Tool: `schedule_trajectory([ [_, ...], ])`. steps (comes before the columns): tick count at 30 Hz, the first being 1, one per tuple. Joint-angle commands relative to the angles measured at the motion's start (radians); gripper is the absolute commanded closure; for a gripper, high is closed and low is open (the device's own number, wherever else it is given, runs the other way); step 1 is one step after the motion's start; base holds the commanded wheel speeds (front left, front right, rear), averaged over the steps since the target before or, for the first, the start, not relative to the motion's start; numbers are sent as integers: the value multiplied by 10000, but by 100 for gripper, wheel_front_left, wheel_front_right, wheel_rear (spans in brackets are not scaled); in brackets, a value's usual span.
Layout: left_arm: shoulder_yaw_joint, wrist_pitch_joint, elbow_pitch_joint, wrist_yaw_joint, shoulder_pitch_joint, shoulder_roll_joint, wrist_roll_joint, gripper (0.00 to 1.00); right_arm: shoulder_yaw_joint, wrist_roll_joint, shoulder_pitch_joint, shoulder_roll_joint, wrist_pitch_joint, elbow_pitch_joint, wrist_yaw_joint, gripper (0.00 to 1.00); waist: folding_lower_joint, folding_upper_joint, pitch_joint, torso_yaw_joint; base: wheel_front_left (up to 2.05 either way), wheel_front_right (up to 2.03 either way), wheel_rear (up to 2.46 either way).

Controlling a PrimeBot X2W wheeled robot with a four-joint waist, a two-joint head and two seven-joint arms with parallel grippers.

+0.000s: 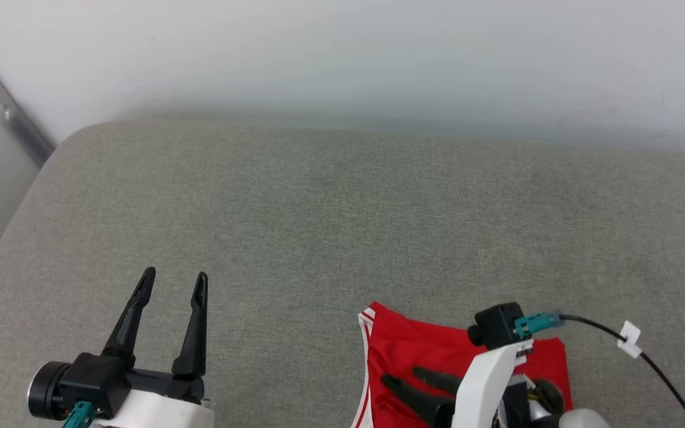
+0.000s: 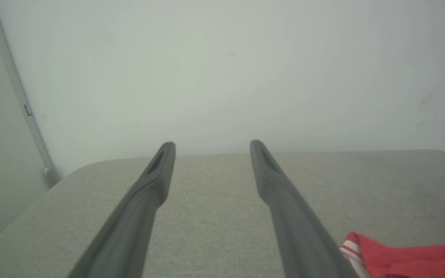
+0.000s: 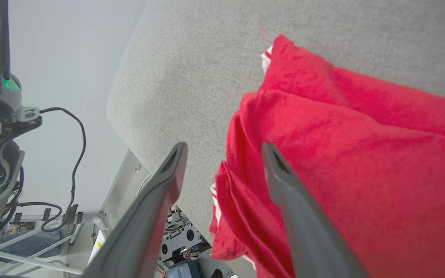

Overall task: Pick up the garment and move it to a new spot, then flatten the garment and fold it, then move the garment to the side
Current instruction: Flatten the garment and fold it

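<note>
Red folded garment (image 1: 414, 348) sits at 5 o'clock on the grey fabric cushion (image 1: 342, 208), with the right gripper (image 1: 400, 374) spread wide over it, holding nothing. The left gripper (image 1: 176, 273) at 7 o'clock is spread wide too. Probably the move-aside step, so next it lifts away without snagging cloth.

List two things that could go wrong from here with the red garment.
1. The garment lies bunched at the near edge of the grey cushion; a nudge might slide it off.
2. The right gripper stands open over layered folds; closing there may pinch too many layers. The left gripper is open, apart from the cloth, so it gives no support.
</note>
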Motion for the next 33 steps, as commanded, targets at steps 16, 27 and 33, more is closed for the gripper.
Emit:
schedule_trajectory([
  [16,-154,-23,4,-13,53,22,46,0,-2102,-4610,-1561,-2529,-3802,-704,-2,0,0,0,-159,-764,0,0,0],
  [27,-462,-23,-23,-12,192,18,6,0,-4229,-4980,608,-2237,-7043,-1800,-2,0,0,0,-168,-845,0,0,0],
  [33,-616,-23,-64,-14,314,-11,38,0,-4270,-5348,1542,-1503,-7877,-2169,-2,0,0,0,-198,-780,0,0,0],
])
